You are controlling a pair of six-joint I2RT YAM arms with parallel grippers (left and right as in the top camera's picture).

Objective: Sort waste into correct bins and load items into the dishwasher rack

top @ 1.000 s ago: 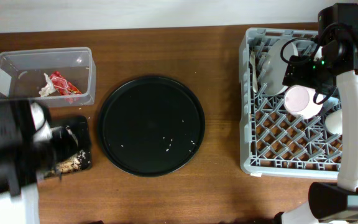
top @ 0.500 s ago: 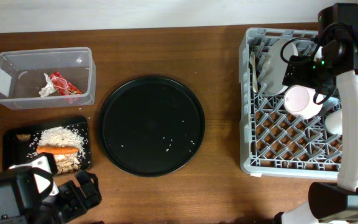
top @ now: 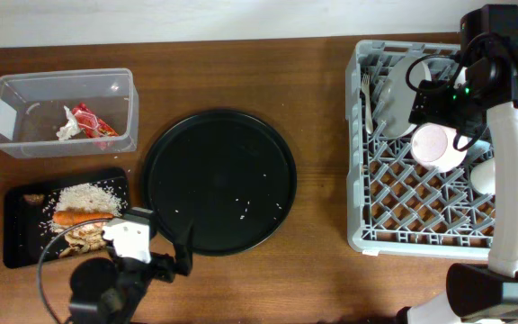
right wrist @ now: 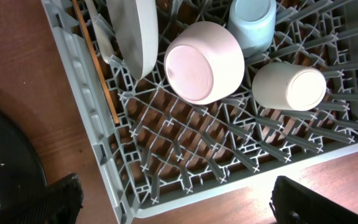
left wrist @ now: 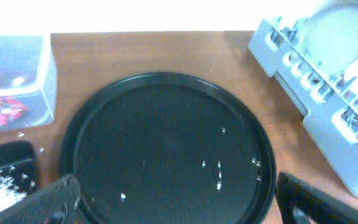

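Observation:
The dishwasher rack (top: 371, 193) at the right holds the grey plate (right wrist: 135, 34), pinkish bowl (right wrist: 204, 61), blue cup (right wrist: 252, 22), white cup (right wrist: 289, 86) and white fork (top: 365, 97). My right gripper (right wrist: 185, 208) hovers open above the rack's middle, holding nothing. The clear tub (top: 61, 90) at the far left holds the red-and-white wrapper (top: 88, 121). In front of it, the flat black tray (top: 21, 234) carries rice (top: 86, 195), the carrot (top: 77, 216), beige scraps (top: 84, 236) and a brown lump (top: 32, 198). My left gripper (left wrist: 178, 208) is open and empty at the round tray's front-left edge.
The large round black tray (top: 220, 180) lies mid-table with a few rice grains (left wrist: 219, 171) on it. A few grains lie on the wood next to the clear tub (left wrist: 17, 87). Bare wood separates the round tray from the rack (left wrist: 316, 87).
My left arm has left the flat black tray, swung to the table's front edge, then moved right to the round tray's front-left rim. The right arm has not moved.

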